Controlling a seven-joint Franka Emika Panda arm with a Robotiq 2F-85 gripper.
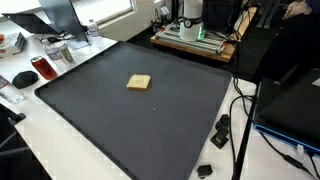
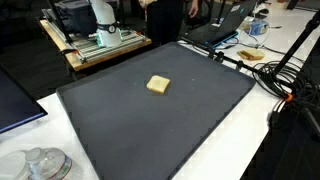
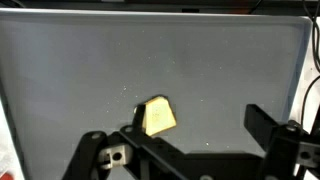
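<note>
Spread wide and empty, the hand (image 3: 195, 140) hangs over the slice of bread (image 3: 158, 117), which sits near the middle of the dark mat (image 1: 110, 115), off to one side of the hand's reach. My worry: lowered off-centre, a finger (image 3: 132, 138) could clip the bread and skid it across the smooth mat. Beneath lies a white tabletop (image 1: 60, 150), with cables (image 1: 240, 130) and a laptop (image 1: 58, 14) around it in a cluttered workroom.
</note>
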